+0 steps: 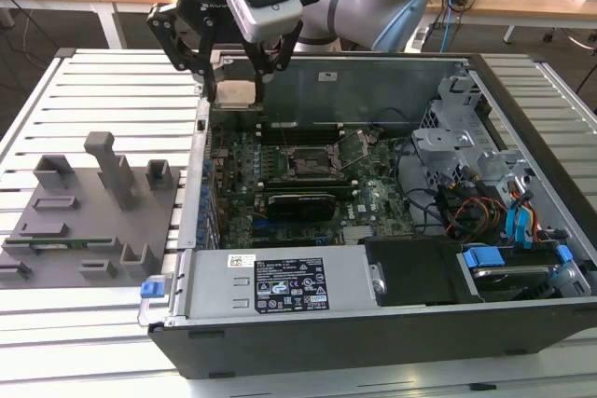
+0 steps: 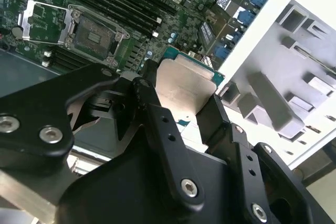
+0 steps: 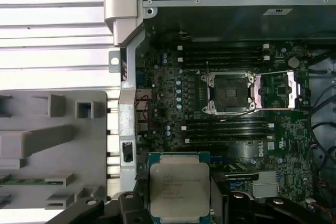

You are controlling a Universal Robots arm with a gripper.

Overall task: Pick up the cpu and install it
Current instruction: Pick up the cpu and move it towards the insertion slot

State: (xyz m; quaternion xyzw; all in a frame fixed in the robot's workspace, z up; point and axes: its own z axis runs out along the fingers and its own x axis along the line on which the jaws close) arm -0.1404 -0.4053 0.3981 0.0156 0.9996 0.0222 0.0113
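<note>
**Hand [image 1: 233,90] holding chip [image 3: 179,190] above computer case [image 1: 373,342]**

The hand is clamping the silver chip by opposite edges, hanging near the case's side wall. The open socket [image 3: 229,93] is sitting well apart from it.

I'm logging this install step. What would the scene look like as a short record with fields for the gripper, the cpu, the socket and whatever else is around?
gripper: shut on the cpu, raised over the computer case
cpu: held by its edges, metal top up, apart from the socket
socket: empty, cover plate open
computer case: open, lying on the slatted table
grey holder: on the table, at the exterior view's left of the case
</note>
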